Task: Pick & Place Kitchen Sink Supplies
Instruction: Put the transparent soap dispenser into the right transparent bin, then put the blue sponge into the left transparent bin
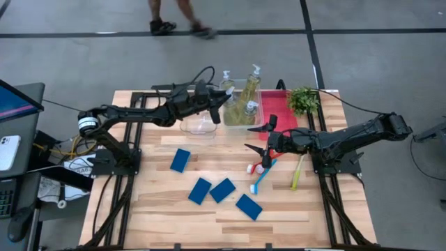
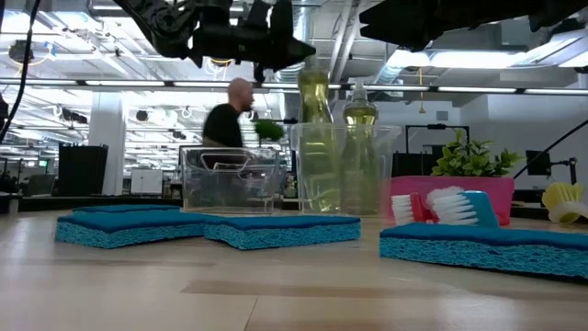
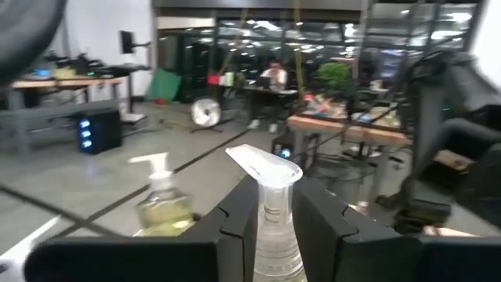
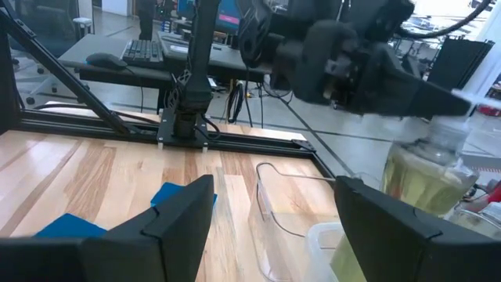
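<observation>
Several flat blue sponges [image 1: 199,190] lie on the wooden table. A red brush and a blue brush [image 1: 261,172] and a yellow-green brush [image 1: 298,172] lie near the right arm. Three pump bottles of yellow-green liquid [image 1: 251,90] stand in a clear bin [image 1: 244,120]. My left gripper [image 1: 220,99] reaches level over that bin's far left corner, shut on another pump bottle [image 4: 427,176]. My right gripper [image 1: 259,134] hangs open above the table, in front of the red tray [image 1: 282,115], with nothing between its fingers. My left gripper pinches the pump bottle's neck [image 3: 272,218], just under the white pump head [image 3: 262,166], between its two fingers. The fingers come level from the table's left side. The bottle hangs upright below them at the clear bin; its bottom is hidden.
A second clear bin [image 1: 198,125] stands empty left of the first. A small green plant [image 1: 303,100] sits at the far right corner. A person's legs [image 1: 178,21] pass beyond the far edge. The table's near part is bare wood around the sponges.
</observation>
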`<action>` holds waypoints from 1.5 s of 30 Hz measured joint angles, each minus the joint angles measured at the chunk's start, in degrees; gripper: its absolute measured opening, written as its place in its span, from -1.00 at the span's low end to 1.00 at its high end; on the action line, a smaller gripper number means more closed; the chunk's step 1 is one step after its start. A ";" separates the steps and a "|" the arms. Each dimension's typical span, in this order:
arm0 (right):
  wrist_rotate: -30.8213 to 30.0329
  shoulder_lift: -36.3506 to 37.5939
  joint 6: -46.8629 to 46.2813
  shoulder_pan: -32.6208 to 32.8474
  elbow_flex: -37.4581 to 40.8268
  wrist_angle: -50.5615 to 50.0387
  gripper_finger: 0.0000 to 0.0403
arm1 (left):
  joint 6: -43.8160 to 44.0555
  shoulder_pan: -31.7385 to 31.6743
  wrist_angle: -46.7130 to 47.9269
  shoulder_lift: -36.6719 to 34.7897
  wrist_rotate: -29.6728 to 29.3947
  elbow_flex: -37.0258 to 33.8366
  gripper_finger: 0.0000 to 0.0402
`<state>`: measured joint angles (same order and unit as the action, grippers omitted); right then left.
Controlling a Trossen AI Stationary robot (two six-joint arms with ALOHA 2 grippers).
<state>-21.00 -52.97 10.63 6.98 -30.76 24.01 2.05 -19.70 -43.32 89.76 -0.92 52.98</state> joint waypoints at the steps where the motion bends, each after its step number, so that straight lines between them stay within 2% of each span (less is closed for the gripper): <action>1: -0.01 0.00 0.00 0.01 0.00 0.00 0.29 | 0.01 -0.02 -0.20 0.00 -0.75 -0.42 -0.65; 11: 0.00 0.00 0.00 -0.01 0.00 0.00 0.29 | 1.58 -0.33 1.37 -0.04 -0.77 -1.10 -0.49; 23: 0.01 -0.02 -0.02 -0.01 0.00 0.00 0.29 | -1.23 -0.33 6.46 -2.22 -0.77 -1.08 -0.18; 35: -0.01 0.00 -0.06 -0.01 0.00 0.00 0.29 | -3.49 -0.02 19.02 -16.14 -0.69 -1.08 -0.18; 42: -0.01 0.00 -0.06 -0.01 0.00 0.00 0.29 | -3.22 0.96 30.88 -23.28 5.01 -1.26 -0.20; 45: 0.01 -0.01 -0.07 -0.01 0.00 -0.02 0.29 | -3.09 2.63 32.91 -25.39 5.88 -3.94 -0.19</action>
<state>-20.99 -52.98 10.57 6.96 -30.76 23.99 -1.03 -17.07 -10.41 64.36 4.96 49.04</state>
